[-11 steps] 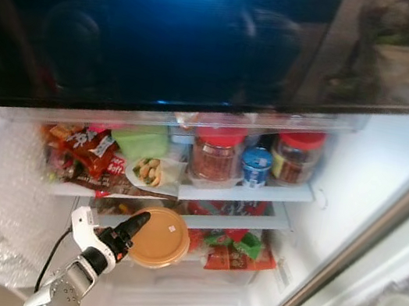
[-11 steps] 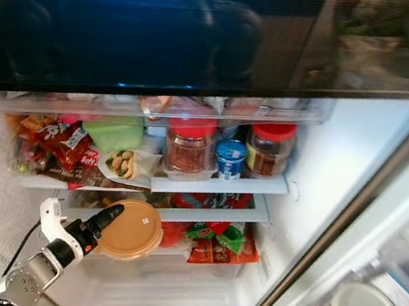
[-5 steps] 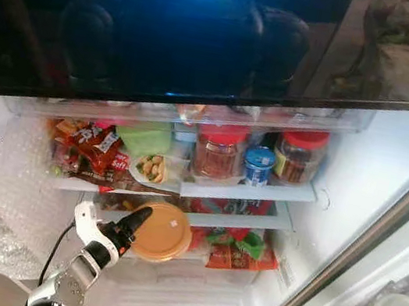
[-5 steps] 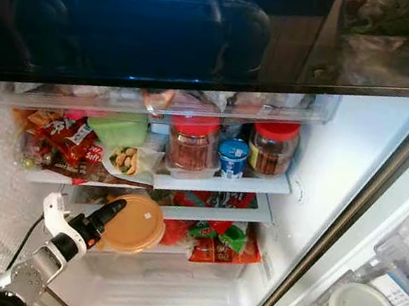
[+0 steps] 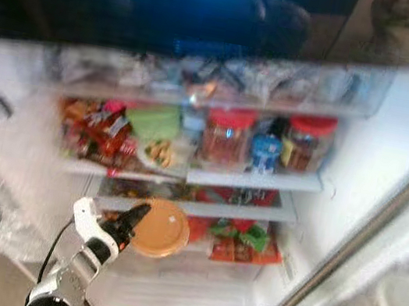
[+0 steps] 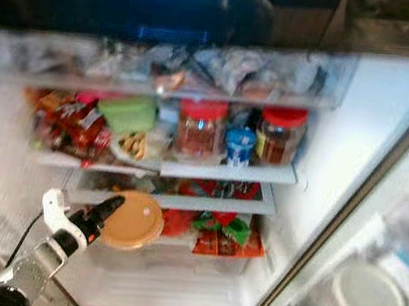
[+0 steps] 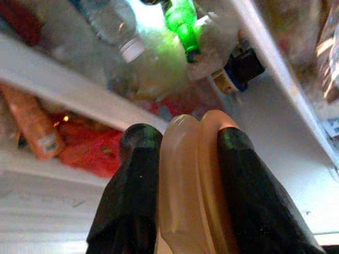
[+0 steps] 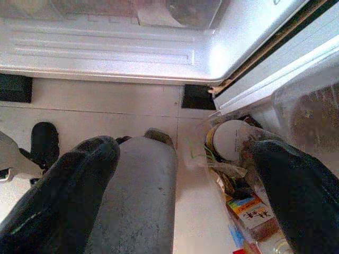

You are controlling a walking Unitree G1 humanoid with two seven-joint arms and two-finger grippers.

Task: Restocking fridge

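Note:
A round tan lidded container [image 5: 160, 228] is held at the front of the fridge's lower shelf [image 5: 203, 208], with my left gripper [image 5: 128, 227] shut on its left rim. The left wrist view shows both black fingers [image 7: 135, 190] pinching the container's edge [image 7: 190, 180], with bottles and red packets on the shelves beyond. My right gripper [image 8: 180, 196] hangs low and open, with nothing held, pointing down at the floor [image 8: 106, 106] by the fridge's base [image 8: 106, 47]. The head views are blurred.
The middle shelf holds two red-lidded jars [image 5: 225, 137], a blue cup [image 5: 266, 152], a green box [image 5: 153, 120] and snack packs [image 5: 94, 129]. Red and green packets [image 5: 241, 239] lie beside the container. The open door's bins [image 5: 404, 303] stand at right, bubble wrap at left.
The whole picture has shifted and blurred, so the camera moved. My left gripper still holds the tan container at the lower shelf front, about where it was.

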